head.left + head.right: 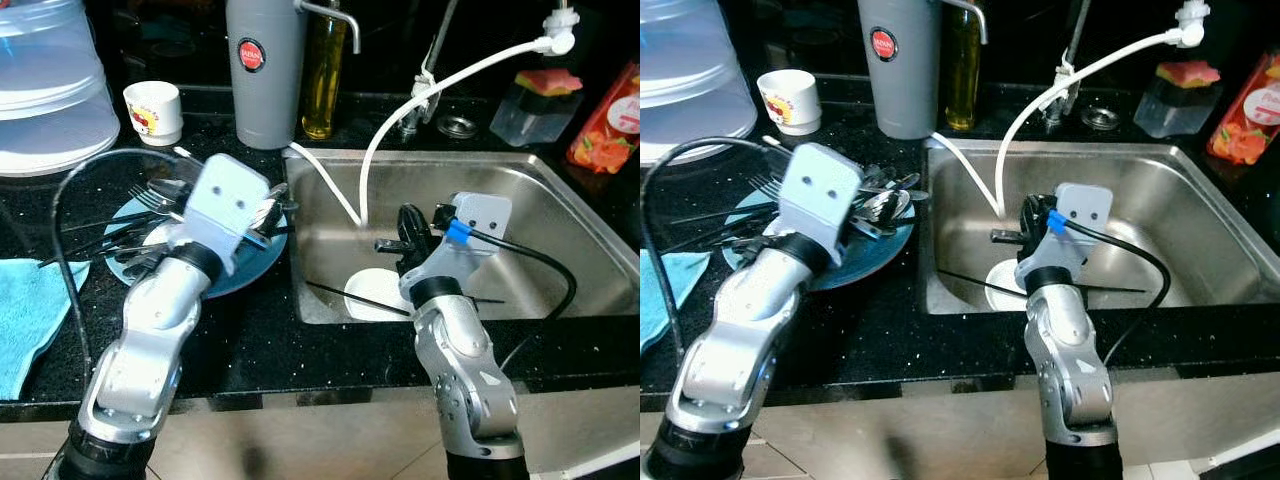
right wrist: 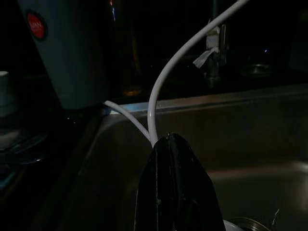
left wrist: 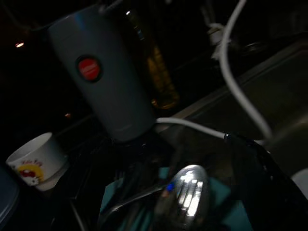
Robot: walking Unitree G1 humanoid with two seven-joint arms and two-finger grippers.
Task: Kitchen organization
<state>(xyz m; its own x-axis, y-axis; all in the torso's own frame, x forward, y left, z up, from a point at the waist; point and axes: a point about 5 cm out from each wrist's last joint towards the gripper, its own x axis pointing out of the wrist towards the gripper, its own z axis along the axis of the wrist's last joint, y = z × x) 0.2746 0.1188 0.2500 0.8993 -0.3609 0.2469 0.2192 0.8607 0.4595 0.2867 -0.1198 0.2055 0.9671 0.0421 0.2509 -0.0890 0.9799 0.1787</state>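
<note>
A blue plate [image 1: 250, 270] piled with forks [image 1: 150, 195], spoons and black chopsticks lies on the black counter left of the sink [image 1: 560, 230]. My left gripper [image 1: 272, 210] hovers over the plate's sink-side edge. A shiny spoon [image 3: 187, 197] sits right in front of it in the left wrist view. My right gripper [image 1: 410, 222] hangs above the sink, shut and empty, its fingers [image 2: 168, 144] pressed together. Below it a white plate [image 1: 375, 295] rests on the sink floor, with a black chopstick [image 1: 350, 297] lying across it.
A white hose [image 1: 400, 110] curves down into the sink. Behind stand a grey canister [image 1: 262, 70], an oil bottle [image 1: 322, 80] and a white cup [image 1: 155, 110]. A clear plastic cover [image 1: 50, 90] and a blue cloth [image 1: 25, 310] are at left, a sponge box [image 1: 540, 105] at back right.
</note>
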